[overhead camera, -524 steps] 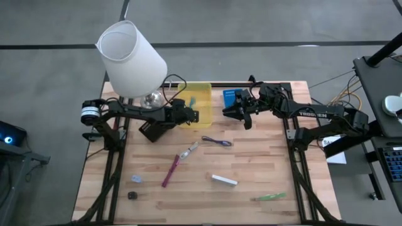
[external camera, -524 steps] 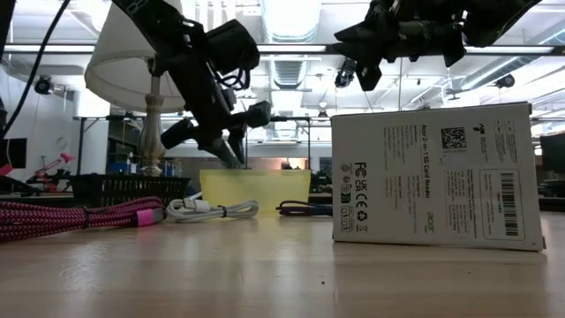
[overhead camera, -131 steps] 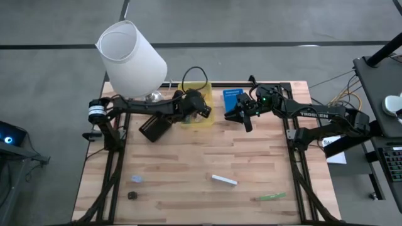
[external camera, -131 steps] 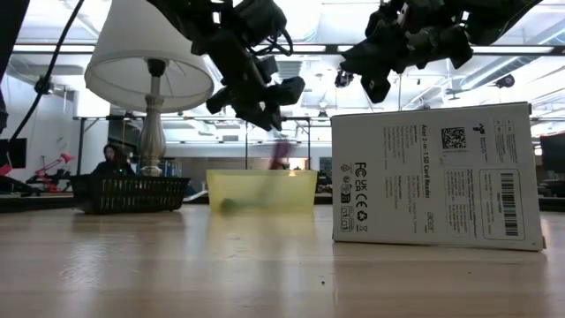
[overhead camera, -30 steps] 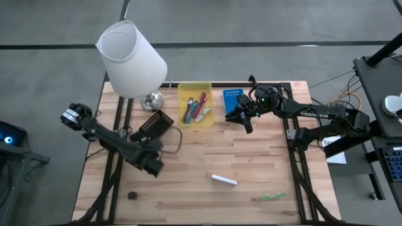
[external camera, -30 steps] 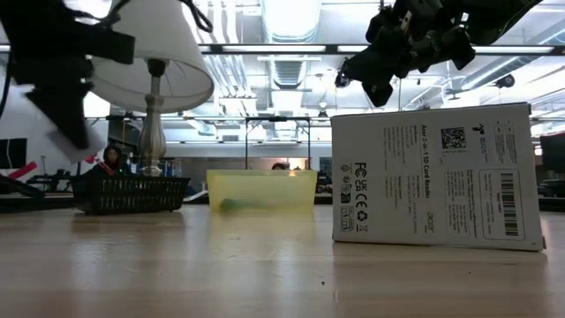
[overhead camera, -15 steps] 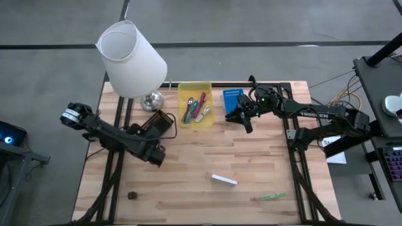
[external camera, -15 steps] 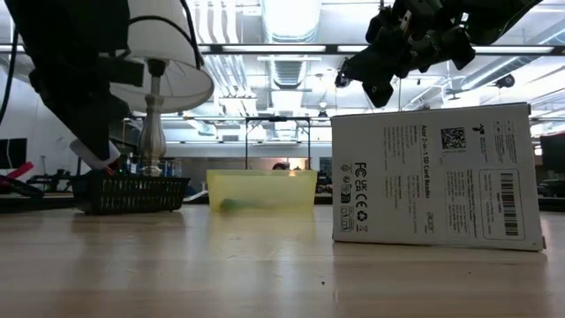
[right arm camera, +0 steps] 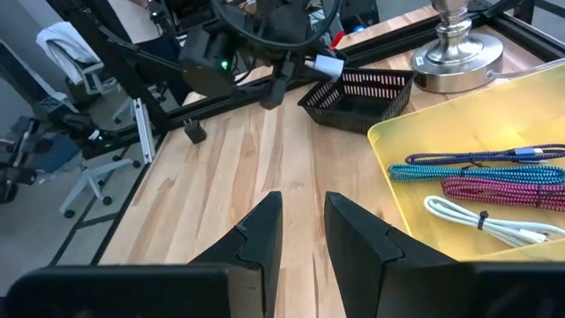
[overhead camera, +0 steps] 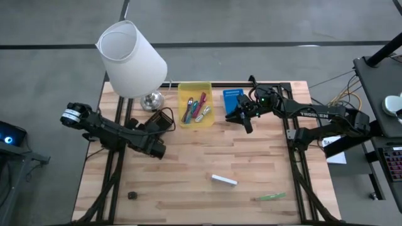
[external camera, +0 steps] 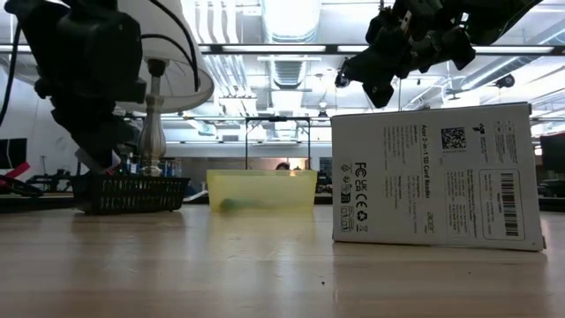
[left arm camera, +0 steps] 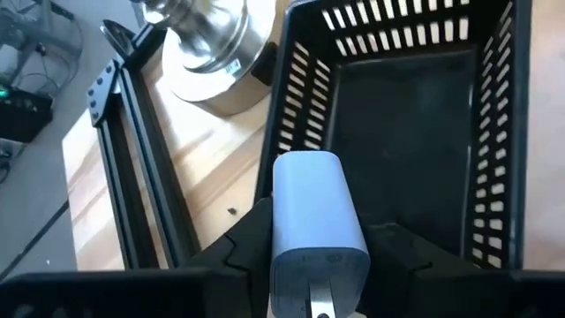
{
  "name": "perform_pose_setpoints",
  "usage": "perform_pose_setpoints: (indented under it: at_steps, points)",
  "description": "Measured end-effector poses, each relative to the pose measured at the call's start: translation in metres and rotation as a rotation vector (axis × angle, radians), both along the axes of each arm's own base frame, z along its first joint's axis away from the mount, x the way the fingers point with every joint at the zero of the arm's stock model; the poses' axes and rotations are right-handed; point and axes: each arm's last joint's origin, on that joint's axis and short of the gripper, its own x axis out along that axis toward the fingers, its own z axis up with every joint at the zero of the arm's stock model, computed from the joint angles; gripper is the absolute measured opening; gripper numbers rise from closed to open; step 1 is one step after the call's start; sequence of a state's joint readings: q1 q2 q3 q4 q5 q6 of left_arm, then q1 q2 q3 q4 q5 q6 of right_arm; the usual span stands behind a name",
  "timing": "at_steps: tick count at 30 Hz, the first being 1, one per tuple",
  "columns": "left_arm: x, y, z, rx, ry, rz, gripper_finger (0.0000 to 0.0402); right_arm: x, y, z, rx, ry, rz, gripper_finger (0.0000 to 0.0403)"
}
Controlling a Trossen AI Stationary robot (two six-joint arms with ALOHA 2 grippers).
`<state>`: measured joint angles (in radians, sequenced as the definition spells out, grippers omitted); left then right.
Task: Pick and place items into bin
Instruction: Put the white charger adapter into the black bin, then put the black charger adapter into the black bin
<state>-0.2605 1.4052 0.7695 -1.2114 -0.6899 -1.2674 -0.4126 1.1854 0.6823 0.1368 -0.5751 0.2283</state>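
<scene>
**Left gripper carries a pale charger block beside the black basket**

The left gripper point(left arm camera: 316, 256) is clamped on a small pale grey-blue charger block point(left arm camera: 316, 228), its two dark fingers pressing the block's sides; a metal prong shows at the block's near end. From above, this gripper point(overhead camera: 155, 148) hangs over the wood table point(overhead camera: 251, 157) just beside the black slotted basket point(overhead camera: 157, 122), which the wrist view shows directly ahead of the block with its dark interior facing the camera. The lamp's silver base point(left arm camera: 205, 44) stands next to the basket.

The right gripper point(overhead camera: 242, 116) waits near the blue box point(overhead camera: 230, 98), its fingers parted with nothing between them.

The yellow bin point(overhead camera: 195, 104) sits between the lamp base and the blue box, well apart from the left gripper. It holds coiled cables: teal point(right arm camera: 477, 170), magenta point(right arm camera: 508, 190) and white point(right arm camera: 477, 221); a further dark one lies along the bin's far side.

Still on the table, well apart from both grippers, are a white bar point(overhead camera: 224, 181), a green strip point(overhead camera: 271, 196) and a tiny black bit point(overhead camera: 132, 195).

In the low view the left gripper's fingertips are hard to make out, and a white carton point(external camera: 437, 177) blocks much of the table's right side.
</scene>
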Motion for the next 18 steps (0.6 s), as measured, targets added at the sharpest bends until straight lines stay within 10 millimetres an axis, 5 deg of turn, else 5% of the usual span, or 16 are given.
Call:
perform_pose_setpoints:
  at_steps: [8, 18]
  points:
    - [-0.001, 0.003, -0.002, 0.010, 0.006, 0.010, 0.0227, 0.000, 0.000, 0.000, 0.001, 0.003, 0.000, 0.0077]
    - [0.010, -0.001, 0.014, -0.037, -0.033, 0.000, 0.0247, 0.000, 0.000, 0.000, 0.001, 0.003, 0.000, 0.0077]
